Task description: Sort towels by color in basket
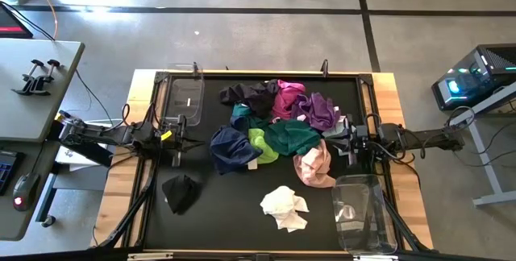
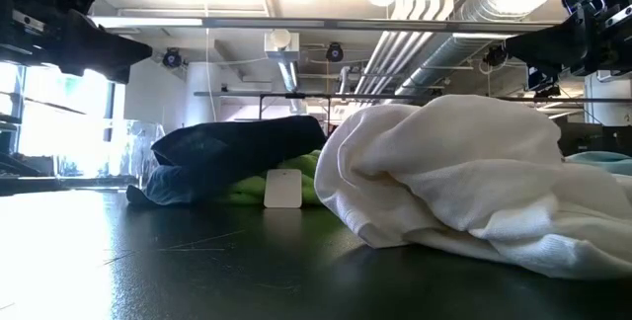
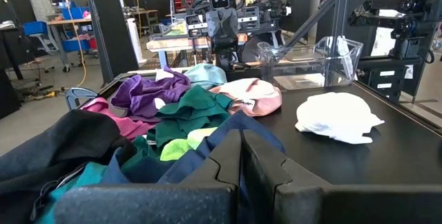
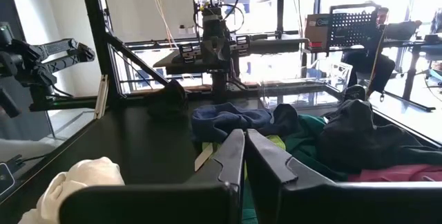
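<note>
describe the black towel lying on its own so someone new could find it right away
Start from the heap of coloured towels in the middle of the black table. From there go toward the left arm's side and the near edge, just past the shut left gripper. The black towel lies alone there, apart from the heap, like the white towel, the only other loose one.

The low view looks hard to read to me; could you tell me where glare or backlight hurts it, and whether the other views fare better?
Low view: bright windows and ceiling lights backlight it, the crumpled white towel fills the foreground, the black tabletop reflects glare. High view: evenly lit. Right wrist view: windows wash out the background.
</note>
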Available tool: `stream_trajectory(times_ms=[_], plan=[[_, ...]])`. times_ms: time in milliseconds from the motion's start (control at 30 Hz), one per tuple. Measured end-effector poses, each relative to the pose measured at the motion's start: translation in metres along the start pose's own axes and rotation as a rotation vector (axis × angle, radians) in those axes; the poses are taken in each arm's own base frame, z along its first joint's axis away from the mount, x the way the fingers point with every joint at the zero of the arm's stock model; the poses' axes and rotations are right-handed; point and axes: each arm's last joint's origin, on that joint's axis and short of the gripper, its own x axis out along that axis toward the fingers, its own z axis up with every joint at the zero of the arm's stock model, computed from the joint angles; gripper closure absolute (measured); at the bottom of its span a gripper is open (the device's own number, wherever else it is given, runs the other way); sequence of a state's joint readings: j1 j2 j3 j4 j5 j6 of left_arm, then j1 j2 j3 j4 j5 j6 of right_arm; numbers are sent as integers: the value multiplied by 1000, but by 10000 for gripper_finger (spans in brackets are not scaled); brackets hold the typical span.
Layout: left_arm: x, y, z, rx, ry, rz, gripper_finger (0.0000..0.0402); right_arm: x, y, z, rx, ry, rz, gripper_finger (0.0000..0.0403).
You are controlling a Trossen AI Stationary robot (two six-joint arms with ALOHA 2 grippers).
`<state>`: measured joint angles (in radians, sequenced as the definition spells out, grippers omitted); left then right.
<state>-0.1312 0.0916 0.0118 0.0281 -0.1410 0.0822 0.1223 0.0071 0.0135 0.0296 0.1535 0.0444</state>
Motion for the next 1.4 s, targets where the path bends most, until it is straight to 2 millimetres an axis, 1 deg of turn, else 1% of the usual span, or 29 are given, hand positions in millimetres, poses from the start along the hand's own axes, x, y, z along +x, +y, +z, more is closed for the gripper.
stream_trajectory(times_ms=[433,533,667,767,900,1033,1133,1233,1400], plan=[[0,0,0,0,0,0,397,0,0,0,0,0,0,394],[0,0,0,-48,-4,0,397,0,0,0,0,0,0,394],[0,1,7,-186,-78,0,397,0,0,0,0,0,0,394],[-1,1,15,-230,-157,-4,397,0,0,0,0,0,0,394],[-3,2,26,-195,-269,-26,397,0,0,0,0,0,0,394],[-1,2,32,-132,-322,-15,397,0,0,0,0,0,0,394],[5,2,33,-96,-301,6,397,0,0,0,0,0,0,394],[12,2,36,-102,-244,27,397,0,0,0,0,0,0,394],[31,0,44,-82,-128,41,397,0,0,0,0,0,0,394]])
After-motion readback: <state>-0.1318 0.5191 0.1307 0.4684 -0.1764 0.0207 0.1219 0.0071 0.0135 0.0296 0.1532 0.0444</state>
